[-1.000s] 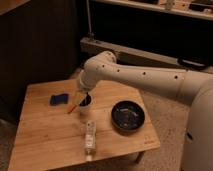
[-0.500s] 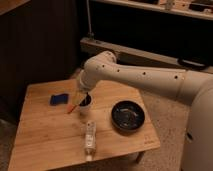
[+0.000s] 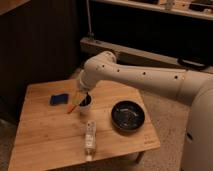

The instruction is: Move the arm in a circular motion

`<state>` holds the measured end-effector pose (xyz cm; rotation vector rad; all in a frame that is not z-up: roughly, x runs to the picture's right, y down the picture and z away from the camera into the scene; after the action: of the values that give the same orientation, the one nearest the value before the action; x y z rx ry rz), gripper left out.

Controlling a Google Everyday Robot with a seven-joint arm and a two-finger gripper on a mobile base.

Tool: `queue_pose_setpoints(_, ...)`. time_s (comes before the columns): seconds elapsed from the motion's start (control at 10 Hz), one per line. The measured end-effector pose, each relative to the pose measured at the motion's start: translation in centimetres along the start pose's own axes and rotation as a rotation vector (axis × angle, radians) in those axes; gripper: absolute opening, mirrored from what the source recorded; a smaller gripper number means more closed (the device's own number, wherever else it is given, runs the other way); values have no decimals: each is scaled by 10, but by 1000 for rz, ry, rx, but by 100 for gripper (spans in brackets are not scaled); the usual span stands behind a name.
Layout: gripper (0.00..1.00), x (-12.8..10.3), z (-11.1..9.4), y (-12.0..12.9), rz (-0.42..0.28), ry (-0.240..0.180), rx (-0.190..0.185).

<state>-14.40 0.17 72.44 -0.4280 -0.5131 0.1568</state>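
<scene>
Nearest the front edge of the table, a clear bottle lies on its side, cap end toward the front. Label detail cannot be read.

To the right and a little farther back sits a black bowl, upright. Its contents, if any, cannot be made out.

At mid-table stands a small white cup. The gripper slants down and to the left, near the cup. Whether it touches the cup or the table cannot be told. Whether it is wide, narrow or holding anything cannot be told either.

Left of the gripper, apart from it, a flat blue block lies on the table.

The arm enters from the right, runs leftward above the bowl, bends at a rounded joint over the back half of the table, then drops to the gripper. Small dark dots line its long segment. The robot body is cut off by the right and lower edges.

Behind the table, a low pale ledge runs along a dark wall; the shelf above is cropped at the top.
</scene>
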Motion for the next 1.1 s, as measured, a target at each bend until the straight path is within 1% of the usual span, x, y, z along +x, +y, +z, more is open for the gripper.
queue_pose_setpoints(0.7,80,0,0,0,-3,1,2)
queue_pose_setpoints(0.8,80,-1,-2,0,-13,9,2)
queue_pose_setpoints(1.0,80,-24,-2,-5,-137,28,-11)
queue_pose_setpoints(1.1,80,-40,0,-10,-202,34,-18)
